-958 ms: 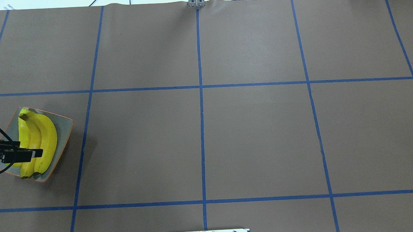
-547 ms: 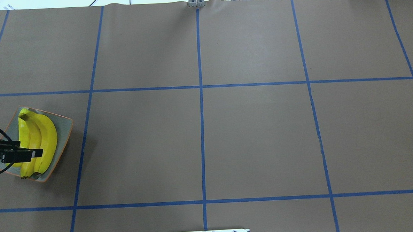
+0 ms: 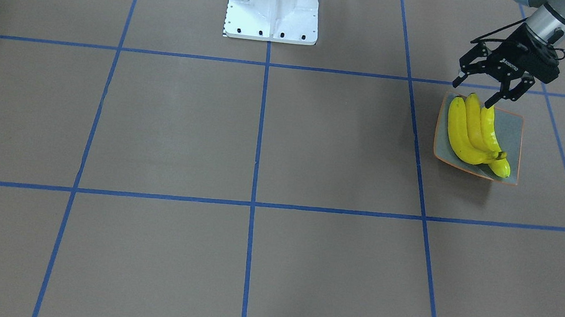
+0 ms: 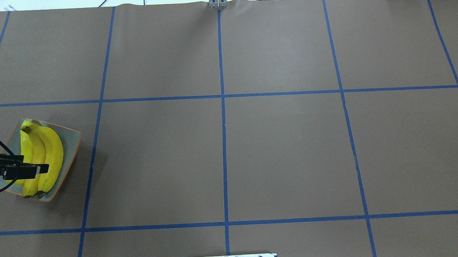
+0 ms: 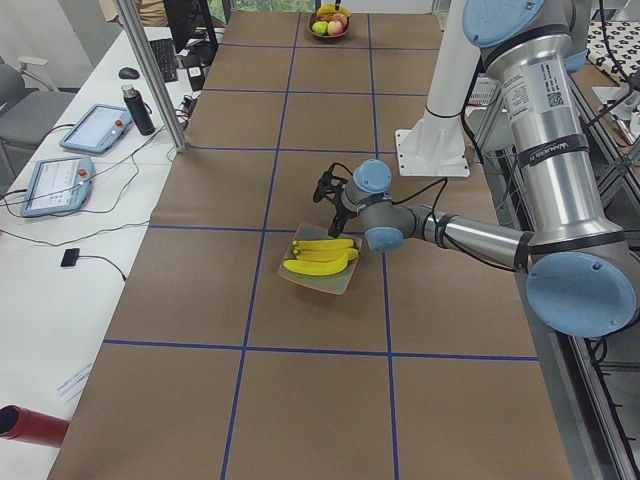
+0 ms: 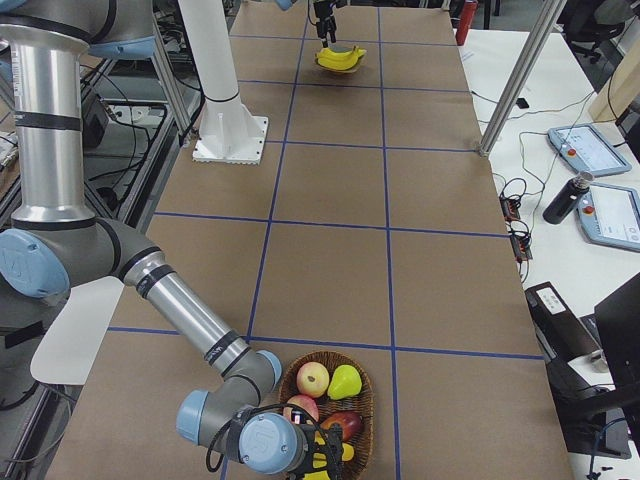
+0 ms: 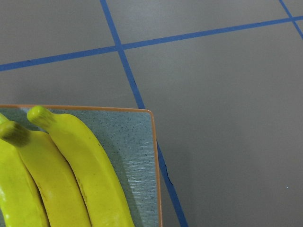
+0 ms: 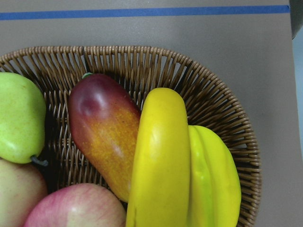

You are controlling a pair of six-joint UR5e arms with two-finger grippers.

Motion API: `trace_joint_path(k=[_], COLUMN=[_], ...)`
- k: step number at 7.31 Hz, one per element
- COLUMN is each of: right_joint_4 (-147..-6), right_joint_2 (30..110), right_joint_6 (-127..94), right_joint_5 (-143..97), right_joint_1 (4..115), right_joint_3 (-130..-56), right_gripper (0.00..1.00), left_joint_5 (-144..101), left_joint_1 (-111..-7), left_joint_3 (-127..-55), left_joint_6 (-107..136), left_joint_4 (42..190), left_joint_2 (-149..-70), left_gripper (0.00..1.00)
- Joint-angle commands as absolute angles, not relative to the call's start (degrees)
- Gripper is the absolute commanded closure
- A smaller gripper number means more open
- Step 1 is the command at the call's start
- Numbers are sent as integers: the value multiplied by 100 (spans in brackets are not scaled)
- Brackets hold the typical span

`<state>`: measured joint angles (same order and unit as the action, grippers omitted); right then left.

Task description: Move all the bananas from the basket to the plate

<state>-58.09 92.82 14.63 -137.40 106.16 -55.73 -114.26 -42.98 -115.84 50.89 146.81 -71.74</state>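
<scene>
Yellow bananas (image 3: pixel 469 132) lie side by side on the grey-blue, orange-rimmed plate (image 3: pixel 514 132) on the robot's left side of the table. My left gripper (image 3: pixel 471 95) hangs open and empty just above the bananas' ends nearest the robot base; the overhead view shows the left gripper (image 4: pixel 41 168) over the plate (image 4: pixel 69 145). At the table's far right end, my right gripper (image 6: pixel 315 460) hovers over the wicker basket (image 6: pixel 365 385); I cannot tell whether it is open or shut. Its wrist view shows one banana and a yellow star fruit in the basket (image 8: pixel 142 54).
In the basket, beside the banana, lie a red-orange mango (image 8: pixel 106 137), a green pear (image 8: pixel 19 118) and apples (image 8: pixel 71 208). The white robot base (image 3: pixel 273 3) stands mid-table. Blue tape lines grid the brown table cover.
The left gripper has hardly moved in the overhead view. The bananas and the plate have stayed where they were.
</scene>
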Motion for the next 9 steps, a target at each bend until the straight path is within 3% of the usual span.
trace_joint_path(k=[1,2,3,4,7,9], right_joint_4=[-5801,-5801,-5801,-5792,-5792,-5835], right_joint_2=[9264,9264,9255,9237,9237,9290], right_joint_6=[1389,1389,1389,1389,1433,1398], right_joint_5=[-13737,-13729,-13729,-13702,-13369,-13412], right_joint_1=[10486,10468,10442,10433,10433,10468], right_joint_3=[-5581,-5590,-5599,-5660,-5905,-6552], right_gripper=[21,18,32,99,100,100], left_joint_5=[-11426,-11426,-11426,-11426,-11434,-11452], left_joint_1=[-4298,-4298,-4298,-4298,-4298,-4298], left_joint_3=[-11575,-11566,-11566,-11566,-11549,-11531], left_joint_6=[5089,5089,5089,5089,5098,5115], left_joint_4=[14678,14678,14678,14678,14669,14678], left_joint_2=[-7216,-7225,-7277,-7286,-7286,-7286], left_gripper=[0,0,0,0,0,0])
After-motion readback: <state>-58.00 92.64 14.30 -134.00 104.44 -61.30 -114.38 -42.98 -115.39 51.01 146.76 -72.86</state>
